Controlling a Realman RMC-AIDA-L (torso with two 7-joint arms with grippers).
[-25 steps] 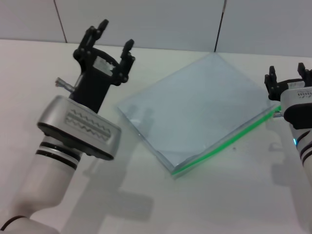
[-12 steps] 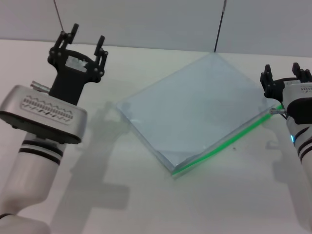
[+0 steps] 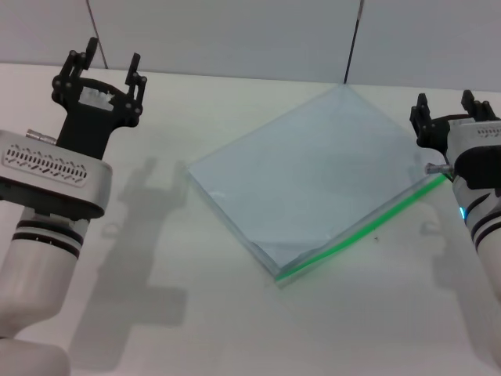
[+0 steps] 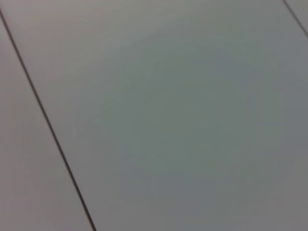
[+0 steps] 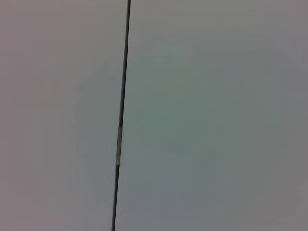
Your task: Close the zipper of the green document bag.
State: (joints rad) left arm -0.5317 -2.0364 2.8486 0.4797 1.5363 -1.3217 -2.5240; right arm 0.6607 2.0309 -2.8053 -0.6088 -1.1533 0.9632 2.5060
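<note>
Over the last second the left end effector [image 3: 100, 66] has swung away from the green document bag [image 3: 313, 176], moving toward the robot's left and farther back, so it now stands well apart from the bag with its fingers spread and nothing between them. The right end effector [image 3: 452, 110] has shifted a little as well; it sits just beside the far right end of the zipper [image 3: 364, 229], fingers apart and holding nothing. The bag has not moved: it lies flat and turned at an angle on the white counter [image 3: 235, 313], its bright green edge facing the robot. The left arm looks to be backing off rather than closing in, so either the zipper work is over or it has not begun; the slider tab is too small to pick out, and whether the zipper is shut cannot be told. Only the head view shows the bag, the counter and both arms. The two wrist views point at a plain grey wall [image 4: 192, 120] crossed by thin dark seams, with no fingers and no bag.
</note>
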